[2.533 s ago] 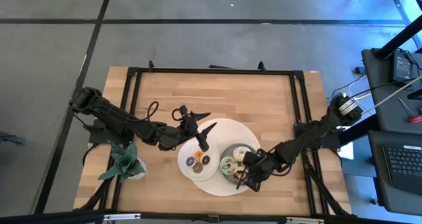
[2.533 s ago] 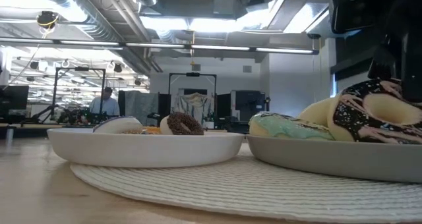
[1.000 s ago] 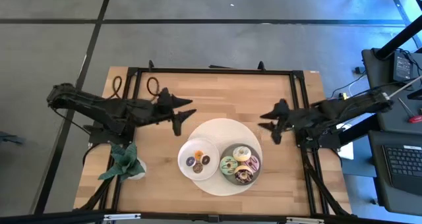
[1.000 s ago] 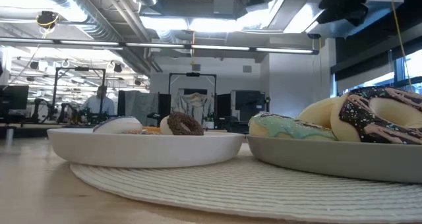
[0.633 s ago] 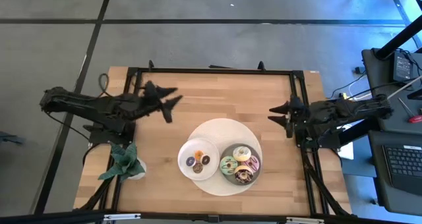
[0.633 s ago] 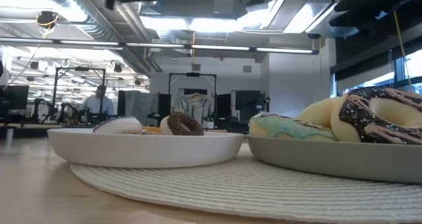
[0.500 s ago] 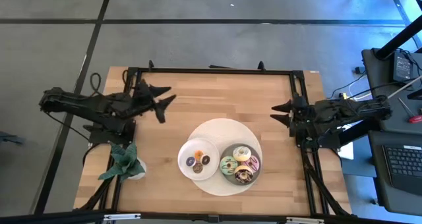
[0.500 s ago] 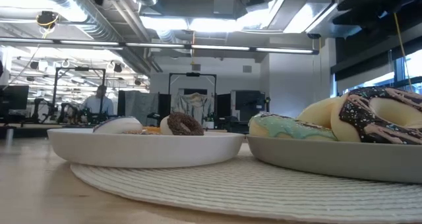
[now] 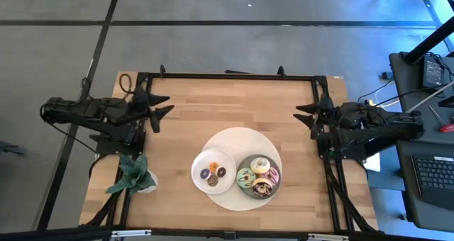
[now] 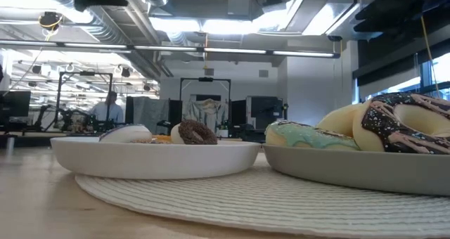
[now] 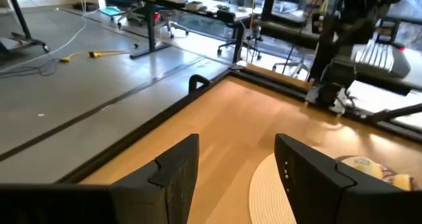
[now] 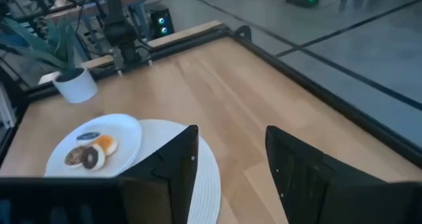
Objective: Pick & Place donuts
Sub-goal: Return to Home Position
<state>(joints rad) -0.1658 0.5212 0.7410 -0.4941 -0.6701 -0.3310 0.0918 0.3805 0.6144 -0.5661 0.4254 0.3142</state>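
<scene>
The four larger donuts [image 9: 258, 176] lie together on the grey plate [image 9: 242, 161]; in the low view I see the green-iced one [image 10: 309, 135] and the sprinkled chocolate one [image 10: 408, 123]. Mini donuts [image 9: 213, 174] sit on the white plate [image 9: 199, 163], with a brown one [image 10: 195, 132] standing up. Both plates rest on a round white mat [image 9: 237, 138]. My left gripper [image 9: 162, 112] hangs open over the table's left edge. My right gripper [image 9: 305, 120] hangs open over the right edge. Both are far from the plates.
A green leafy plant in a white pot [image 9: 133, 176] stands at the near left corner. Black frame rails [image 9: 227, 76] run along the table's edges. Bare wood [image 9: 234, 103] lies between the grippers and the far edge. A person [image 10: 109, 109] shows in the room behind.
My left gripper has drawn back from near the mat toward the table's left and far edges. My right gripper has pulled back slightly toward the right edge and much farther away. The left stays open; the right has opened. The donuts and plates have not moved.
</scene>
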